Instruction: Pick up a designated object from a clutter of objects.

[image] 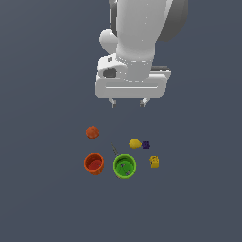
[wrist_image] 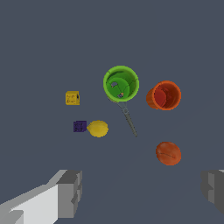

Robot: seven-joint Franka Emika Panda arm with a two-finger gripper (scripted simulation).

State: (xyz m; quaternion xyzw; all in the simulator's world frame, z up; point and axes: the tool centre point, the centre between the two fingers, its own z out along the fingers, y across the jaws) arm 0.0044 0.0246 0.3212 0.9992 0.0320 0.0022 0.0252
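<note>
Orange-red ball: on the surface, apart from the clutter (nearest the orange-red cup). Green cup beside that cup; thin stick touching it. Lemon against purple piece. Gripper above, fingers spread, empty.

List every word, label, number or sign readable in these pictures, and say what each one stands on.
None can be read.
Small yellow block: faint darker marks on its face, too blurred to read.
Green cup: small grey and purple specks inside, not legible as text.
Orange-red ball, orange-red cup, yellow lemon, dark purple piece, gripper: no markings visible.
</note>
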